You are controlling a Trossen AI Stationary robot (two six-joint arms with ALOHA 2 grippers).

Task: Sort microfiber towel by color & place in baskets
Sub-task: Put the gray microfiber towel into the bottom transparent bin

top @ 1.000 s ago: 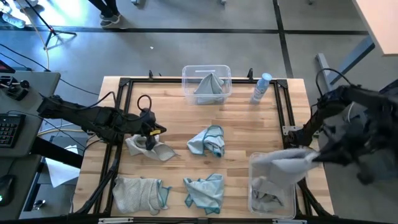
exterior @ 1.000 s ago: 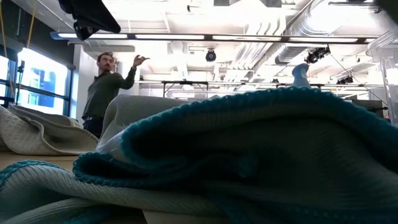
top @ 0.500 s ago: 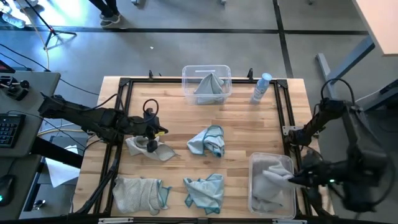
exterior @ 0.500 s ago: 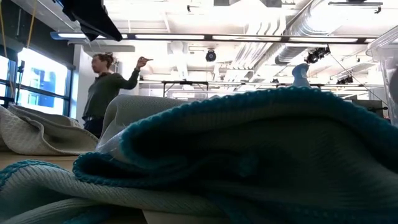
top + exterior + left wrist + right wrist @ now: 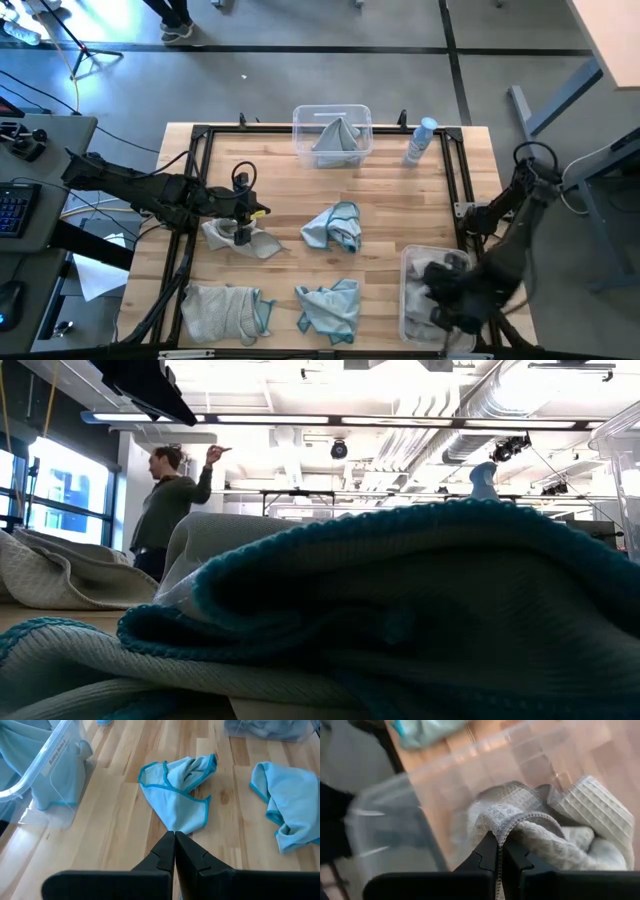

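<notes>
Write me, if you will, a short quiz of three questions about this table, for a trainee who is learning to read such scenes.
1. True or false: the spray bottle stands inside a basket.
2. What does the right gripper pinch? A) a blue cloth B) the grey towel C) nothing
3. Fill in: the far basket holds a ____ towel.
Key: 1 false, it stands on the table beside the far basket. 2 B, inside the near basket. 3 teal, see the teal towel.
</notes>
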